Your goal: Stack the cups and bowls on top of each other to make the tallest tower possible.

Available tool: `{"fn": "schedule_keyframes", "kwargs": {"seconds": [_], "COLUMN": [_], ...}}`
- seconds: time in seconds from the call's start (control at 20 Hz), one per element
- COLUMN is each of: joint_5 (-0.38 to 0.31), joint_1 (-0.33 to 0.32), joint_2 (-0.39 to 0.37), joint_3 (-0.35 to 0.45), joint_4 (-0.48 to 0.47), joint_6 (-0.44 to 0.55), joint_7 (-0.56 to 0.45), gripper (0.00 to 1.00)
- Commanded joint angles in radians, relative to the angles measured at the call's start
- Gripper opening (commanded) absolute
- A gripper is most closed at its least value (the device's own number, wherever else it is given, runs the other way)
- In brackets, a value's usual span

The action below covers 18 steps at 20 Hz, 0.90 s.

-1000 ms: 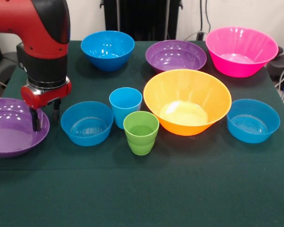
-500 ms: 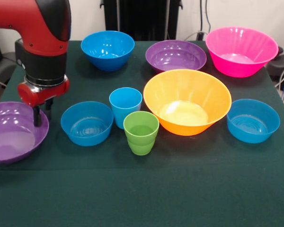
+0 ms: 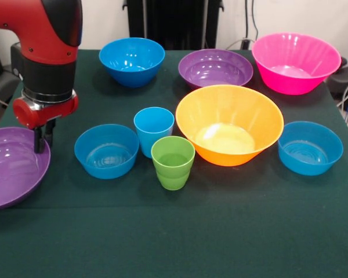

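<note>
Since the earlier frame, the hand (image 3: 42,138) has dragged the purple bowl (image 3: 11,168) toward the surface's left edge, clamped on its rim. No tower begun; every piece stands unstacked.

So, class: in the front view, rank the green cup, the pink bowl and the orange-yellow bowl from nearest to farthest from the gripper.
Measured from the gripper at the picture's left:
1. Green cup, centre front.
2. Orange-yellow bowl, right of centre.
3. Pink bowl, far right corner.

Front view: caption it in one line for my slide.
Claw grips the rim of a tilted purple bowl at the table's edge; other bowls and cups sit unstacked.
</note>
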Motion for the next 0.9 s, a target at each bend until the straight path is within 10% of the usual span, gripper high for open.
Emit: {"fn": "schedule_keyframes", "kwargs": {"seconds": [0.05,0.9], "joint_5": [-0.030,-0.021], "joint_1": [0.044,0.024], "joint_2": [0.023,-0.094], "joint_3": [-0.056,-0.073], "joint_4": [0.005,0.111], "joint_6": [0.025,-0.068], "joint_7": [-0.138,-0.022], "gripper": [0.00,0.00]}}
